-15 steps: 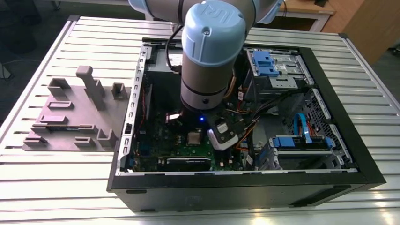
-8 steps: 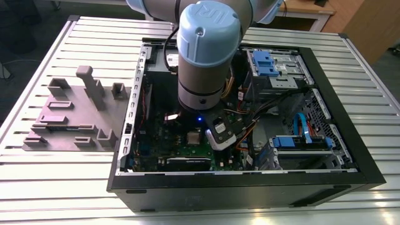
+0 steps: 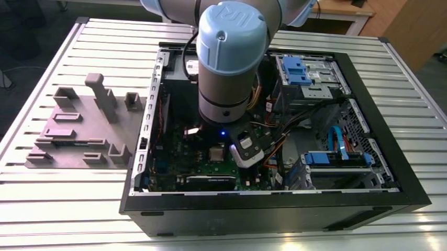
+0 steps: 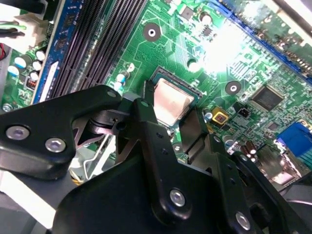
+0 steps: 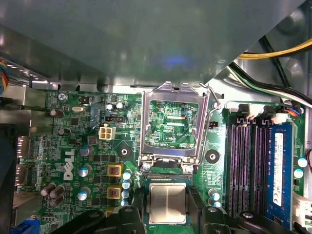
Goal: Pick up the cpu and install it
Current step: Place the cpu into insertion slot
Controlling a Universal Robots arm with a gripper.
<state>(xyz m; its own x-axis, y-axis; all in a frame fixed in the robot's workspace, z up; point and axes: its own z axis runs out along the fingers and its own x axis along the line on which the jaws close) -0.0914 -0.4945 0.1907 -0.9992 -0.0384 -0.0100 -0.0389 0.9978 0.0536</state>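
The cpu (image 5: 167, 204), a small square chip with a silvery-grey top, lies level in the socket on the green motherboard (image 5: 87, 161); it also shows in the second wrist view (image 4: 171, 99). My gripper (image 5: 167, 217) reaches down over it, and its black fingers (image 4: 145, 113) stand against two opposite edges of the chip. The socket's metal load plate (image 5: 171, 92) is swung up and open beside the chip, with its lever (image 5: 208, 122) raised. In the exterior view my arm (image 3: 227, 63) reaches down into the open computer case (image 3: 279, 206).
Black memory slots (image 5: 248, 161) and a blue slot (image 5: 280, 165) run beside the socket. Yellow and black cables (image 5: 273, 53) hang nearby. Blue drive brackets (image 3: 300, 70) and cables fill the case at the exterior view's right. A grey fixture block (image 3: 77, 130) sits on the slatted table.
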